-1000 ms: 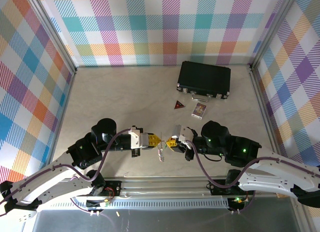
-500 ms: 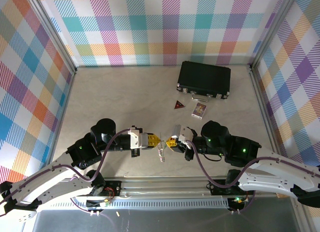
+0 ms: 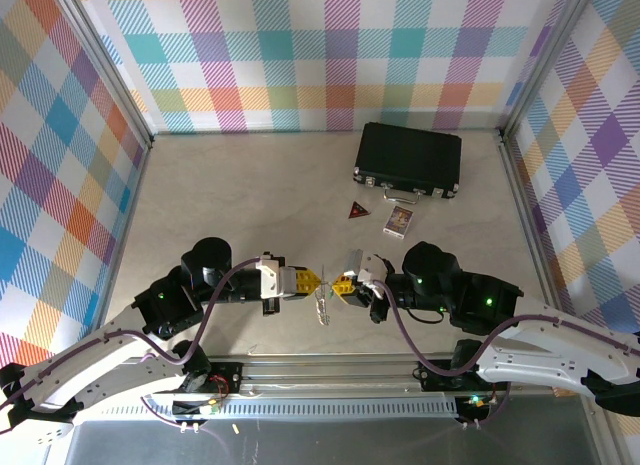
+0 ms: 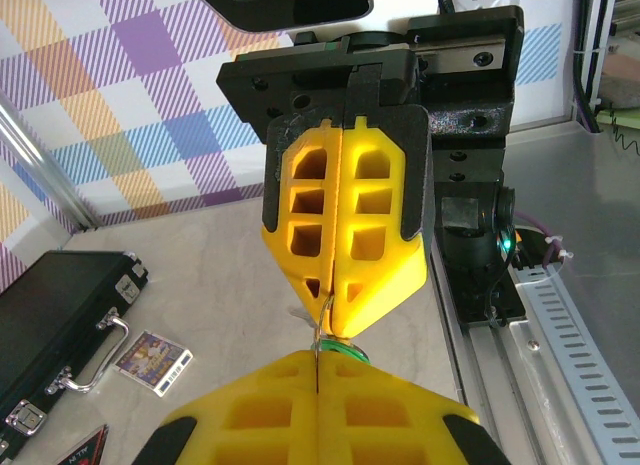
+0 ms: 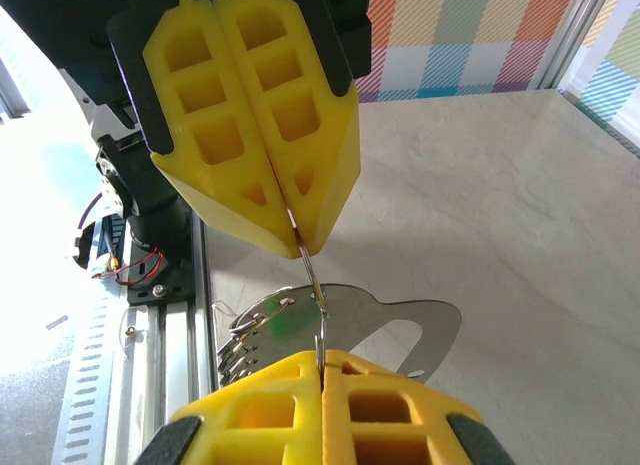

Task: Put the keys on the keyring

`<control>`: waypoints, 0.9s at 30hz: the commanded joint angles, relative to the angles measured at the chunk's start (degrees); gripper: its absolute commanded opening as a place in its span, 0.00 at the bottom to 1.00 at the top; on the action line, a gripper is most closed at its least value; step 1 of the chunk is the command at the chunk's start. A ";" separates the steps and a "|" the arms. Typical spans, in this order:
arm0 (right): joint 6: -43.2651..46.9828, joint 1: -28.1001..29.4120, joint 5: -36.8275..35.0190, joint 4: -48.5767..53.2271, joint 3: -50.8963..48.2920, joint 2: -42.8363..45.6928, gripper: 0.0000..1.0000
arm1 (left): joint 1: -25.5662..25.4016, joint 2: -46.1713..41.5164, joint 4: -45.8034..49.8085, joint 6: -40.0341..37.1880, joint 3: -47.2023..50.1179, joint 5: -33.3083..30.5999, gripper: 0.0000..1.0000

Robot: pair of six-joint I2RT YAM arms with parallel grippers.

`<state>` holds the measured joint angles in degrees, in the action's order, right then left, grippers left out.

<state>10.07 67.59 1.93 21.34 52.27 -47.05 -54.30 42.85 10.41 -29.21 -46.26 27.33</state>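
Beige tabletop (image 3: 230,185) bears black case (image 3: 408,158), red triangle (image 3: 357,211), card (image 3: 398,220), beyond the keyring (image 3: 321,303).

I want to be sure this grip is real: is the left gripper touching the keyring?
Touching. The right wrist view shows the thin wire of the keyring running straight into the closed fingertips of the left gripper, with no gap.

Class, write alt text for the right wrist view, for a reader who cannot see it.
Two shut yellow grippers face tip to tip, the left gripper above and the right gripper below, both pinching a wire ring. Silver keys hang from it over the table.
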 commanded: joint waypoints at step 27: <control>-2.68 0.44 1.60 -5.84 0.75 0.52 0.00 | -1.09 -0.35 -0.13 0.17 -0.61 -0.16 0.00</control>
<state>8.16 67.75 2.81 18.44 52.27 -47.05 -54.68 43.00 10.57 -29.21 -46.28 26.94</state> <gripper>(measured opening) 0.056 0.063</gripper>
